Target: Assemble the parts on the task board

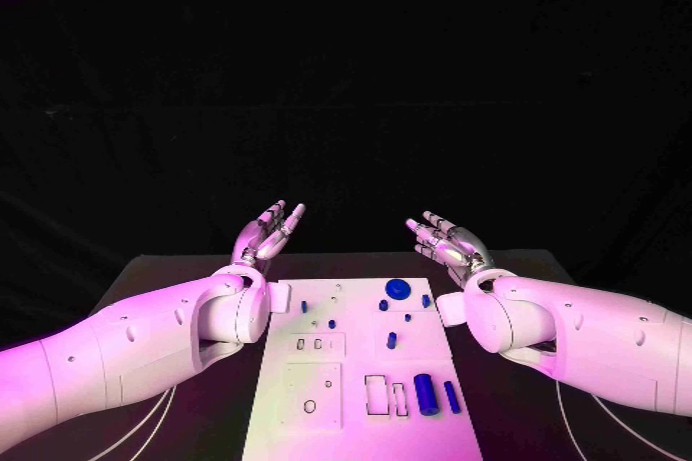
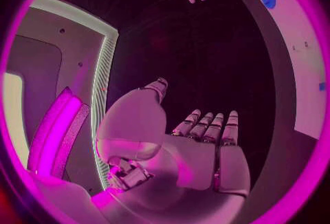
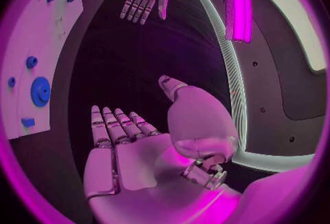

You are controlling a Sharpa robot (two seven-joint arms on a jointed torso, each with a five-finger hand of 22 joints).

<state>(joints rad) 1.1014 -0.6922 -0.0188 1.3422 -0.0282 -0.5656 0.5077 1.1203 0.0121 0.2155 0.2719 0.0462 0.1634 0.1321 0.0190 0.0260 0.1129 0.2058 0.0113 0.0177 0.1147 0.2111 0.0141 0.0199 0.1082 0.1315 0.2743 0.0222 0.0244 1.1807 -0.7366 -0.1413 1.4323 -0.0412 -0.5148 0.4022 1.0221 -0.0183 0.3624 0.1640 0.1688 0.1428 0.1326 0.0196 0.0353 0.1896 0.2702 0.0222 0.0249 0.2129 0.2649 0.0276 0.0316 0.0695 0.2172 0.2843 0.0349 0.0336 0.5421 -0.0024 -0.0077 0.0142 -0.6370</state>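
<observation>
Fingers of the left hand (image 1: 268, 233) are spread and straight, holding nothing; it is raised past the far left corner of the task board (image 1: 361, 421). The right hand (image 1: 447, 243) is likewise spread and empty, raised past the board's far right corner. Open space lies between the two hands, above the far part of the black table (image 1: 173, 271).

The board lies lengthwise between the two forearms, its near end cut off by the picture's lower edge. A round blue gear (image 1: 398, 288) sits near its far end, with several small blue parts around it that are too small to make out. A blue cylinder (image 1: 426, 390) and a thinner blue peg (image 1: 451, 396) lie near the right edge, beside rectangular cut-outs. The left forearm overlaps the board's far left edge; the right forearm stands just beside its right edge.
</observation>
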